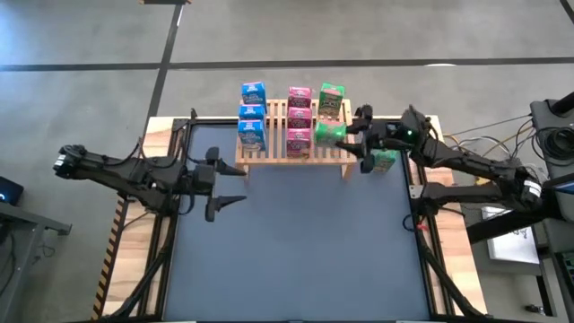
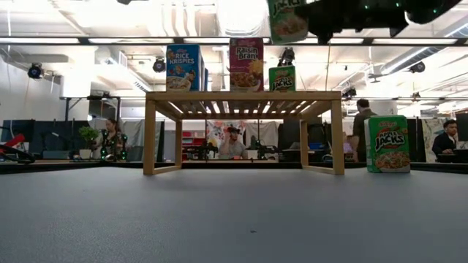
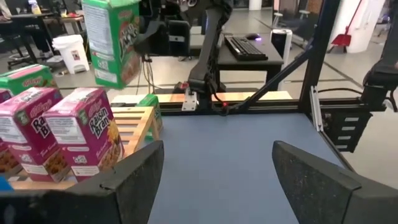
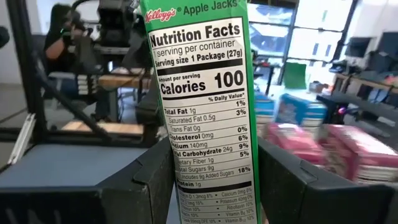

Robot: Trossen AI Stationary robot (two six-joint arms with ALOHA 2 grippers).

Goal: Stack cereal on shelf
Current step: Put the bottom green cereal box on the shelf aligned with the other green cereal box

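Right gripper (image 1: 352,136): clamped on green box (image 1: 328,134), held above shelf (image 1: 296,144) right end. Left gripper (image 1: 235,186): fingers apart, empty, beside shelf. One green box (image 1: 384,160) on table.

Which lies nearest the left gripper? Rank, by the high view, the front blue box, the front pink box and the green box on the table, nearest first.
1. The front blue box, at the left end of the rack, closest to the left gripper.
2. The front pink box, mid-rack.
3. The green box on the table, past the rack's right end.
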